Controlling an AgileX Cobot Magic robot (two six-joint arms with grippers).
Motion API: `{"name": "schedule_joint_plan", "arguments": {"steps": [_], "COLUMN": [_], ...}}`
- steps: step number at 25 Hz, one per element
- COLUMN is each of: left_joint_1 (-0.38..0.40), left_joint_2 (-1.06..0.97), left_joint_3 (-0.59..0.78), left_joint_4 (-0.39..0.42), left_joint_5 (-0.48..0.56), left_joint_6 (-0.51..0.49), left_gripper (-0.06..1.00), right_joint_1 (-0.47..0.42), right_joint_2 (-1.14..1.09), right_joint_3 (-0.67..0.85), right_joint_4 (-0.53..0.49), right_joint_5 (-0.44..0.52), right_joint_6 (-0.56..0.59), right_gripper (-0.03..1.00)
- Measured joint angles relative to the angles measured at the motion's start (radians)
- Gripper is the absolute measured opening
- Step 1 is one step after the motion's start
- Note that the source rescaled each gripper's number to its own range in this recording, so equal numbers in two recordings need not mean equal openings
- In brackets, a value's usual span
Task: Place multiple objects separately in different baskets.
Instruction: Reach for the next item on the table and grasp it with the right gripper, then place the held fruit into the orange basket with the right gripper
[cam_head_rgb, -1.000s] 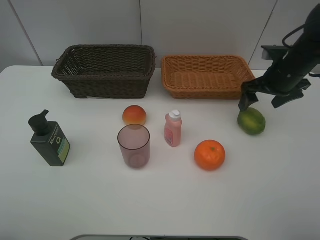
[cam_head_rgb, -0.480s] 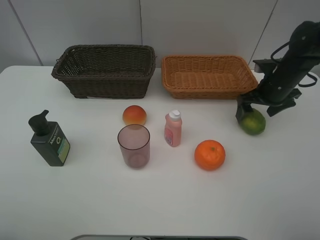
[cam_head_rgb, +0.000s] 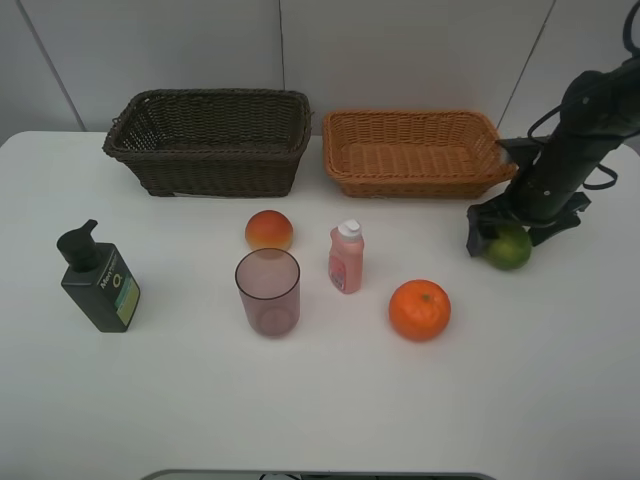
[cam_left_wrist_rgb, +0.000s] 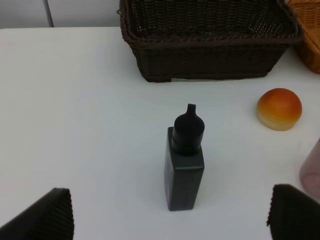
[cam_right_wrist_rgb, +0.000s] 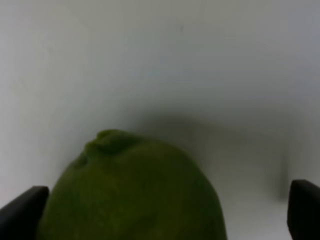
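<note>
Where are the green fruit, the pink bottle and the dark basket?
green fruit (cam_head_rgb: 511, 250): high camera view, on its rounded front skin.
pink bottle (cam_head_rgb: 345, 265): high camera view, on the middle of its body.
dark basket (cam_head_rgb: 215, 170): high camera view, on its front woven wall.

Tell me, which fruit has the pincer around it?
The green fruit, by the tan basket's right corner. The open right pincer straddles it; the orange and the peach-like fruit sit far away.

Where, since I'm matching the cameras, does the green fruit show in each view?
Exterior high: green fruit far right, in front of the tan basket's right end.
Left wrist: not in it.
Right wrist: close up, between the right gripper's open fingertips.
Shared landmark: the white table.
</note>
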Motion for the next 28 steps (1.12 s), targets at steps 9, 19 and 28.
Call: {"name": "schedule_joint_plan", "arguments": {"steps": [9,19,28], "left_joint_1": [0.0,0.0,0.0], "left_joint_2": [0.0,0.0,0.0], "left_joint_3": [0.0,0.0,0.0], "left_joint_4": [0.0,0.0,0.0], "left_joint_5": [0.0,0.0,0.0], "left_joint_6": [0.0,0.0,0.0], "left_gripper": [0.99,0.99,0.99], "right_joint_1": [0.0,0.0,0.0], "right_joint_2": [0.019,0.019,0.019], "right_joint_3": [0.0,0.0,0.0], "right_joint_4": [0.003,0.009,0.009], "right_joint_5": [-0.013,-0.016,-0.016], "right_joint_6": [0.0,0.0,0.0], "right_gripper": [0.79,0.41,0.41]}}
